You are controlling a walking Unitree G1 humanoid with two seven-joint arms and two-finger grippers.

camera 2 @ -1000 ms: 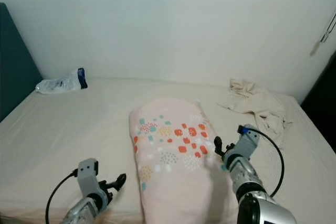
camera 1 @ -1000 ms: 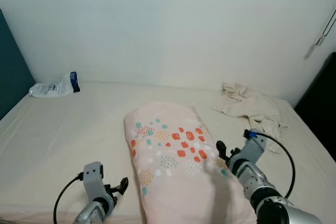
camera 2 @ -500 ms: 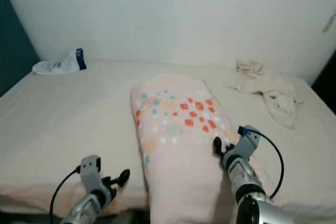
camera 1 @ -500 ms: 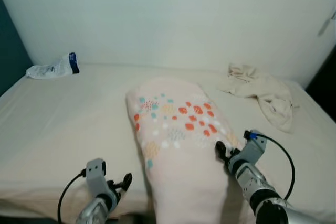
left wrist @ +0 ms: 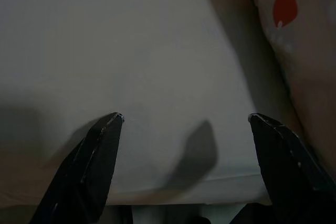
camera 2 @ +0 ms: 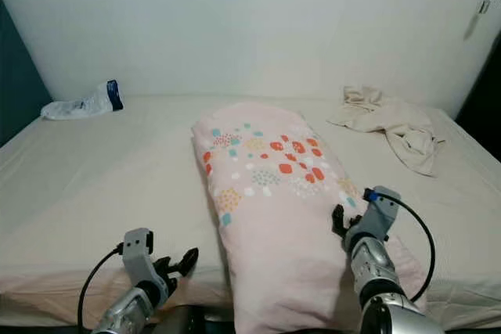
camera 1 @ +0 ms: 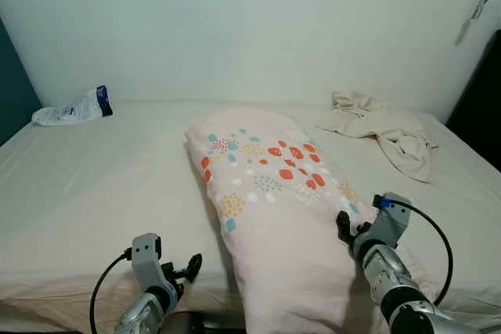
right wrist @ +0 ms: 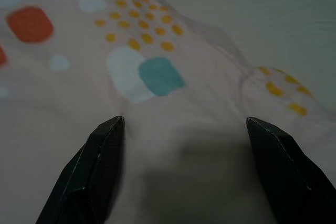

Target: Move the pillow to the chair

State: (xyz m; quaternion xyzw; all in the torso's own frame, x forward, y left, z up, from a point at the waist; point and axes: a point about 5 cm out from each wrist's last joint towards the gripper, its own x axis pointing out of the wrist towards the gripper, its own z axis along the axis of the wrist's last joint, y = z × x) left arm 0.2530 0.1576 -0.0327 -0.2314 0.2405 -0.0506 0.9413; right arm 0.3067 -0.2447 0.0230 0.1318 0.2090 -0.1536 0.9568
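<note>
A long pink pillow (camera 1: 270,209) with red, teal and yellow spots lies lengthwise on the bed (camera 1: 94,185), and its near end droops over the front edge. My right gripper (camera 1: 344,228) rests against the pillow's right flank. In the right wrist view it stands open (right wrist: 184,124), with spotted pillow fabric (right wrist: 152,72) between and beyond its fingers. My left gripper (camera 1: 188,265) is low at the bed's front edge, left of the pillow and apart from it. It is open (left wrist: 184,119) over bare sheet, with the pillow (left wrist: 294,35) off to one side.
A crumpled beige cloth (camera 1: 376,127) lies at the bed's back right. A white and blue plastic pack (camera 1: 70,109) lies at the back left by a teal panel (camera 1: 9,84). A pale wall runs behind the bed, and something dark (camera 1: 485,107) stands at the right.
The camera has sunk lower and the bed's front edge has come into view. The pillow's near end now hangs over that edge. Both grippers stay open beside it.
</note>
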